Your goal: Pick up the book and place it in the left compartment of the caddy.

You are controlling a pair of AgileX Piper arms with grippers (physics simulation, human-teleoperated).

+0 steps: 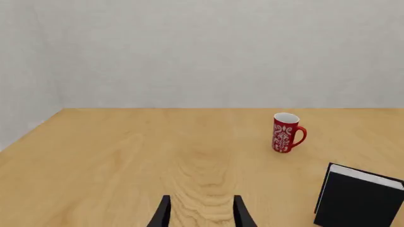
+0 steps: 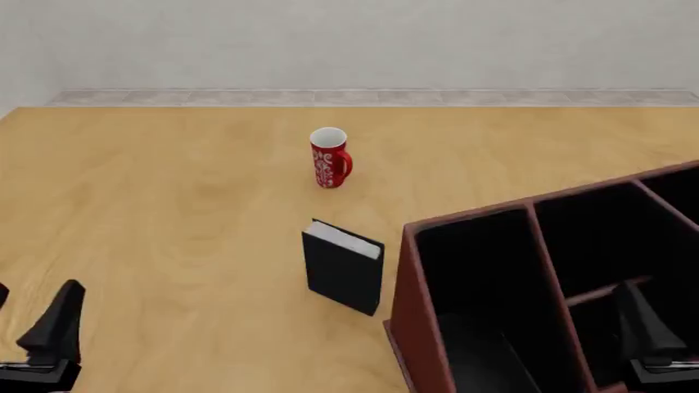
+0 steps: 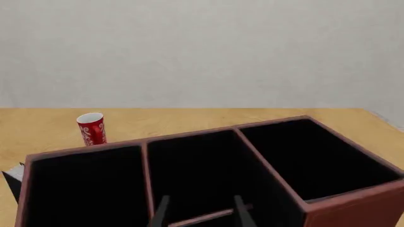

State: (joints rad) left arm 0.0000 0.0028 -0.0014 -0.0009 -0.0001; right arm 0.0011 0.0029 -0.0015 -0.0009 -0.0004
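Black book [image 2: 343, 273] — one; caddy [image 2: 407, 311] — one.

A pale wooden table [image 2: 164, 205] fills the view, grain running forward. Behind it rises a plain off-white wall [image 2: 361, 41], a strip of grey tiled floor [image 2: 361, 97] at its foot. Light is soft, even.

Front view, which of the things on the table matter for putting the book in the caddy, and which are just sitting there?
Part of the job:
- book, standing upright beside the caddy
- caddy
- left compartment, nothing visible in it
- left gripper and right gripper, both holding nothing

Just sitting there:
- red mug, farther back on the table
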